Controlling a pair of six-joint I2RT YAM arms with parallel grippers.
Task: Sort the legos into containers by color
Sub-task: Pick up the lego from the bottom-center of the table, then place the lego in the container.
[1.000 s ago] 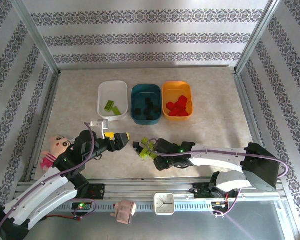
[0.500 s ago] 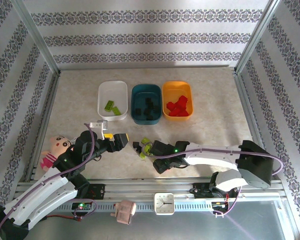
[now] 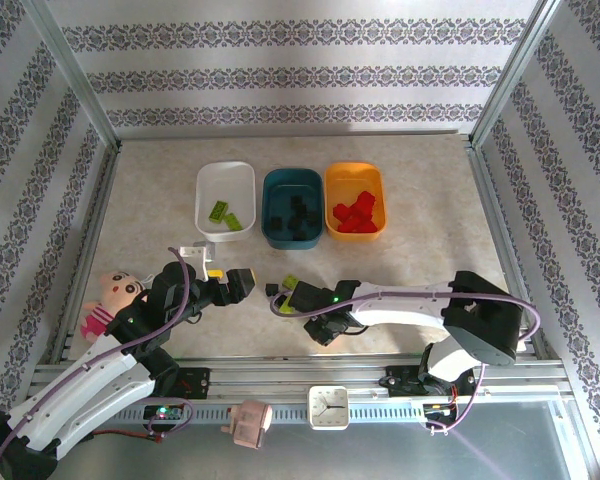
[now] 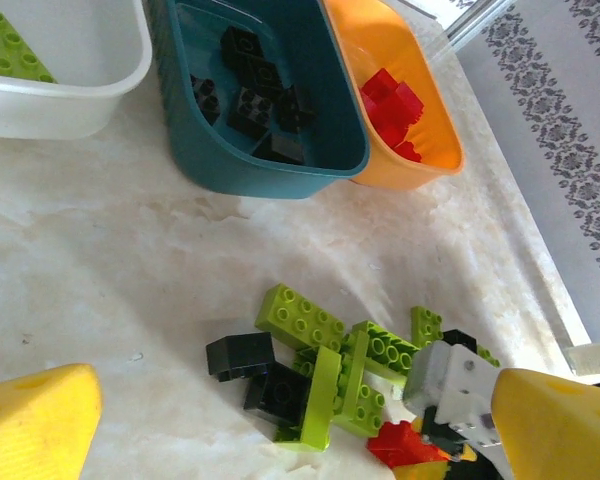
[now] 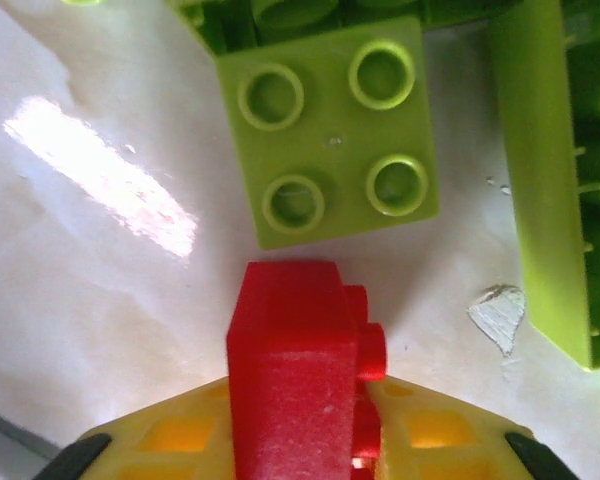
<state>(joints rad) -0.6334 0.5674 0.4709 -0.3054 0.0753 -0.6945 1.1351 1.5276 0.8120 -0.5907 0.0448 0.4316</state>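
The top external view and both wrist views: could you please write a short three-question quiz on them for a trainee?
1. True or false: the right arm's fingers are shut on a red brick.
2. Which colour of brick lies in the dark teal tub? A red, B black, C lime green.
3. Complete: the left arm's fingers stand ___.
Key: 1 true; 2 B; 3 open.

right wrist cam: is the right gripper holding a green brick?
No, the right gripper is shut on a red brick, and the green four-stud brick lies flat just ahead of it.
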